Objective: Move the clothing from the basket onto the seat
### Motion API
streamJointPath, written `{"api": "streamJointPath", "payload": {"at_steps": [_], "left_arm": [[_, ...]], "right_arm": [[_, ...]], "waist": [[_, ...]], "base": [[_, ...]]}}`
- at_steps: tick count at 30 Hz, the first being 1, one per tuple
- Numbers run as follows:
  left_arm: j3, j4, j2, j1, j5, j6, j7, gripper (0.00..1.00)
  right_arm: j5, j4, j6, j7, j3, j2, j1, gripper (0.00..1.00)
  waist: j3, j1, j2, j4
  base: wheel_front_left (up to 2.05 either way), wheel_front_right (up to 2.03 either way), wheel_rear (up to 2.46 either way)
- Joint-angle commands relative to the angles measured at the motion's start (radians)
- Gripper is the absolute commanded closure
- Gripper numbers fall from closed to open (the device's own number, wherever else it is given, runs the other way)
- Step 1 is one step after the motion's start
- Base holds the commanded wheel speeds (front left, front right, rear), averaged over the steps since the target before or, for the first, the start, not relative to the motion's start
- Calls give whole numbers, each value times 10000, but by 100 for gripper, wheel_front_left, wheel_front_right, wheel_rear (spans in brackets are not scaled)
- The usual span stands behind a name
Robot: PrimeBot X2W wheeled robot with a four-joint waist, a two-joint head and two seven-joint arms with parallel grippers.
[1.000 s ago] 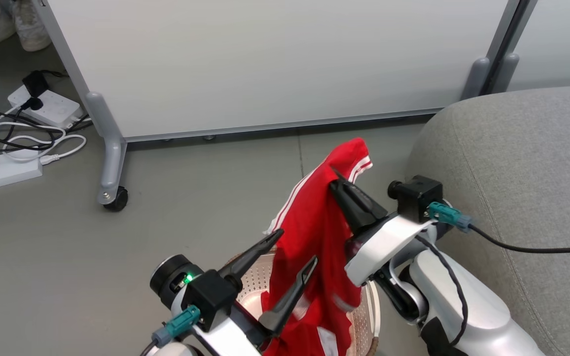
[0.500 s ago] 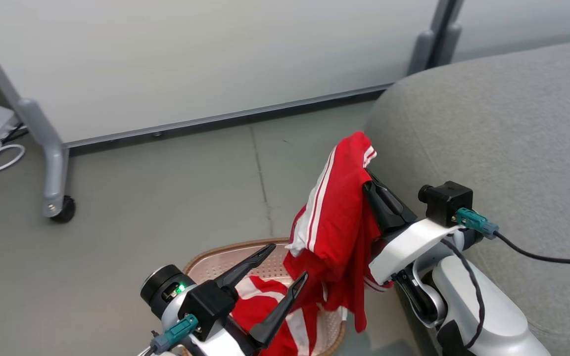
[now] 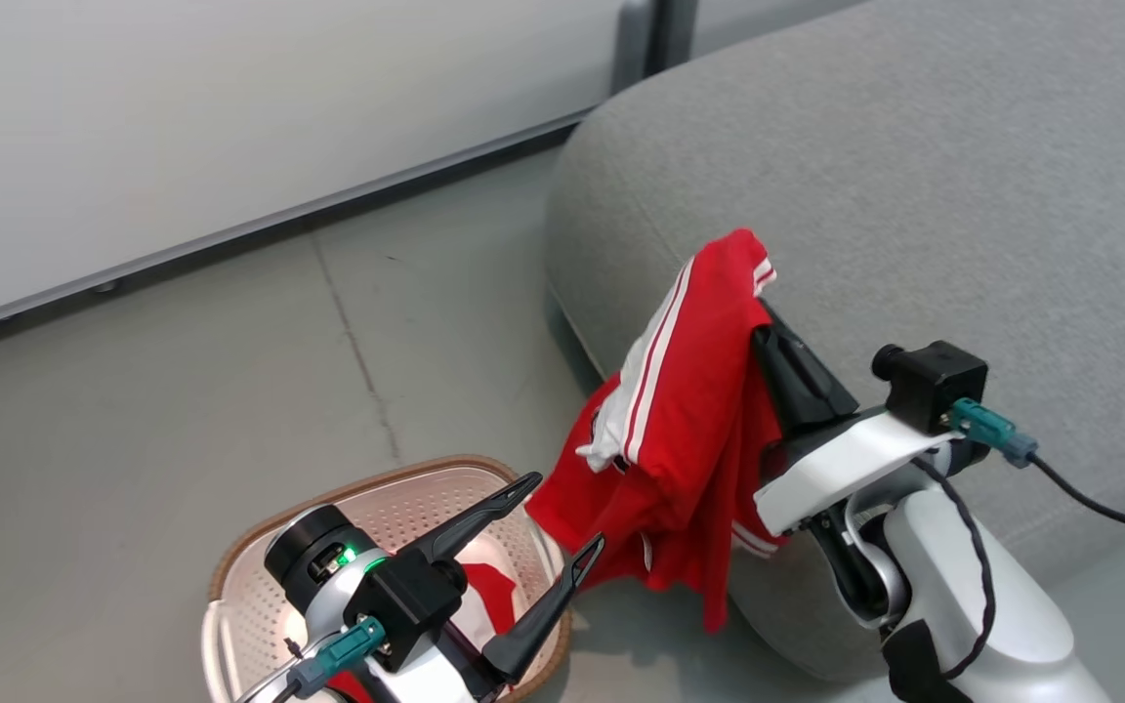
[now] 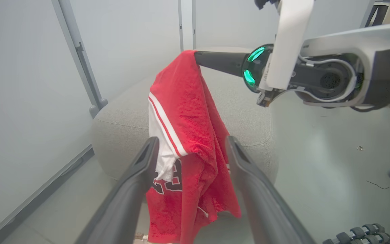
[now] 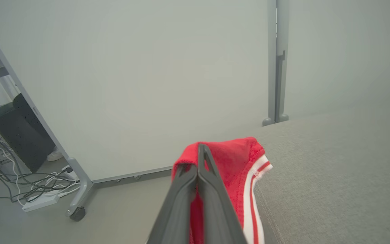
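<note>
clothing [image 3: 689, 410] hangs pinched in the right gripper [image 3: 765, 317] by the seat [image 3: 914, 195]; left gripper [image 3: 565, 510] spread wide below.

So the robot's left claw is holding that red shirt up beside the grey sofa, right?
Not the left one. The right claw is shut on the red shirt and holds it up beside the grey sofa. The left claw stands open near the basket, gripping nothing. The head view shows this.
</note>
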Motion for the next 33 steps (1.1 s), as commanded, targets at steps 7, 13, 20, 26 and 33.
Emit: {"api": "streamJointPath", "payload": {"at_steps": [7,13,20,26,33], "left_arm": [[-104,-424,316,-465,163,-51,225,0],[-71,-766,491,-915,221,-82,399,0],[-70,-1141,765,-1571,291,-128,521,0],[-191,-1489,1064,-2179,428,-174,571,0],[-287,-1757,1371,-2688,484,-204,559,0]], "right_arm": [[-236,-437,23,-56,-1031,-35,-523,100],[-455,-617,23,-56,-2372,-39,-1764,100],[-1415,-333,23,-45,-4533,-69,-4027,100],[-2081,25,23,-36,-6025,-589,-5753,100],[-2721,1075,23,-30,-6758,-1089,-6482,100]], "waist": [[724,1,-1,-989],[1280,1,-1,-1104],[1941,1,-1,-802],[2740,1,-1,-322],[3773,1,-1,14]], "base": [[0,0,0],[0,0,0],[0,0,0],[0,0,0],[0,0,0]]}}
